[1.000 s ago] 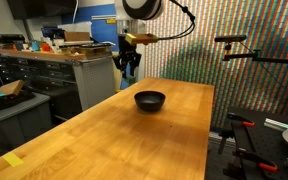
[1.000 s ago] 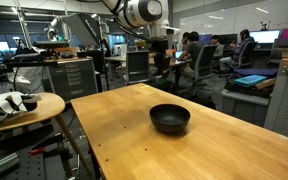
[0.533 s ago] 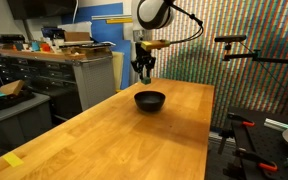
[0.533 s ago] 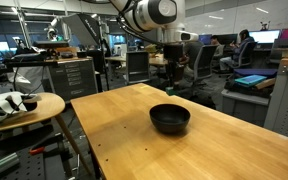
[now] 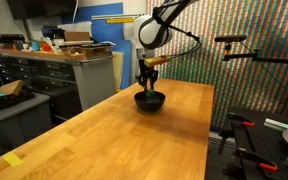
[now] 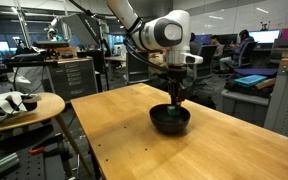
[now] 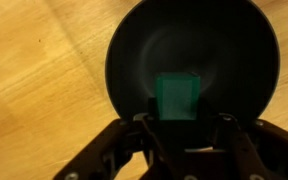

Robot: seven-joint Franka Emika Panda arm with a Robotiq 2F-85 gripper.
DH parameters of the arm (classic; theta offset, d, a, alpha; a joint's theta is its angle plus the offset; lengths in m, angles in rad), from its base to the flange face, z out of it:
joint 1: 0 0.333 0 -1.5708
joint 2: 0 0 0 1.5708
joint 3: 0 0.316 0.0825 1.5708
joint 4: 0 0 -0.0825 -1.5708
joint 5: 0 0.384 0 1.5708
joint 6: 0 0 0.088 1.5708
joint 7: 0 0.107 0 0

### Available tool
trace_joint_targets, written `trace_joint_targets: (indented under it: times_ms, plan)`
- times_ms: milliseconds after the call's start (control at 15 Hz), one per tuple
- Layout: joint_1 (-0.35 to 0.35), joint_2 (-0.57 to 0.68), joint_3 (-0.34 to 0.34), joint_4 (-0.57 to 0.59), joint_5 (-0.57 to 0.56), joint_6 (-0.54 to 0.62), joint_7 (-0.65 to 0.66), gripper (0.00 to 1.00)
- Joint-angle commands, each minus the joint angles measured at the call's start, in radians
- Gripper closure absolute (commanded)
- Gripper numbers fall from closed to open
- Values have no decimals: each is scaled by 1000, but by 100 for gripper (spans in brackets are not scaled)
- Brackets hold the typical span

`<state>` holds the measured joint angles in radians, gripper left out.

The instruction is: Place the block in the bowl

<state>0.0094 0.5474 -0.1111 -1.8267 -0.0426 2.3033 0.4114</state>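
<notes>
The green block (image 7: 176, 97) sits between my fingertips in the wrist view, directly over the inside of the black bowl (image 7: 219, 50). My gripper (image 7: 177, 116) is shut on the block. In both exterior views the gripper (image 5: 148, 88) (image 6: 176, 100) points straight down and reaches the rim height of the bowl (image 5: 150, 102) (image 6: 169, 122), which stands on the wooden table (image 5: 134, 140). The block is small but visible in the exterior views.
A grey cabinet (image 5: 79, 75) stands off the table's far corner. A camera arm on a stand (image 5: 239, 50) is beside the table. A round side table (image 6: 24, 108) with clutter stands near a table edge, and office desks and chairs are behind.
My gripper has moved from beyond the table's far edge to over the bowl and has come down to its rim, with the block still in it.
</notes>
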Motion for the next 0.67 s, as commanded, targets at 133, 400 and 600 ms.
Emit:
trace_joint_targets:
  times_ms: [133,400,600]
  plan:
    - [-7,58,15,26,46,46,-29,47]
    - [-10,27,15,-17,67,73,-30,12]
    - [-13,-16,16,-57,74,87,-46,0]
